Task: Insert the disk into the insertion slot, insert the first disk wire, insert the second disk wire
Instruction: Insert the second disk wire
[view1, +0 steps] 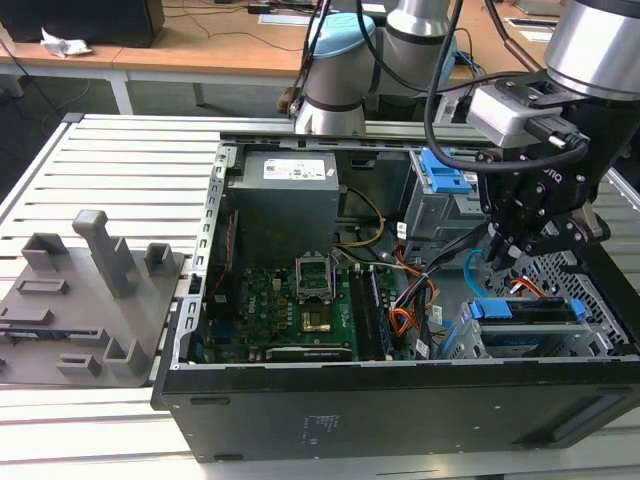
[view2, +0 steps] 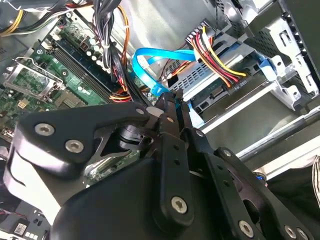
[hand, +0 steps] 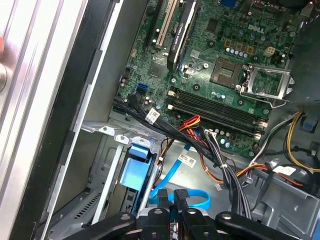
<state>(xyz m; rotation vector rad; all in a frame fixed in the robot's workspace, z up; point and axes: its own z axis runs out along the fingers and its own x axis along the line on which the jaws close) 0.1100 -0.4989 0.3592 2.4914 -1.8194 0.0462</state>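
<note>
The disk (view1: 530, 312) lies in the insertion slot (view1: 478, 345), a low grey perforated bay at the case's front corner on the exterior view's right. A bundle of red, yellow and black wires (view2: 217, 60) ends in a black plug (view2: 239, 84) seated in the disk's edge (view2: 212, 90). My gripper (view1: 510, 255) hangs just above the bay. It is shut (view2: 172, 100) on the end of a flat blue disk wire (view2: 155, 57), which loops up beside the disk. In the first wrist view the fingertips (hand: 181, 200) pinch that blue wire (hand: 192, 197) next to the bay's blue tab (hand: 132, 172).
A taller grey cage with a blue ribbed tab (view1: 445, 175) stands behind the bay. The motherboard (view1: 290, 305), the power supply (view1: 285, 195) and loose cable bundles (hand: 225, 170) lie in the case. A grey fixture plate (view1: 80, 300) sits on the table at the exterior view's left.
</note>
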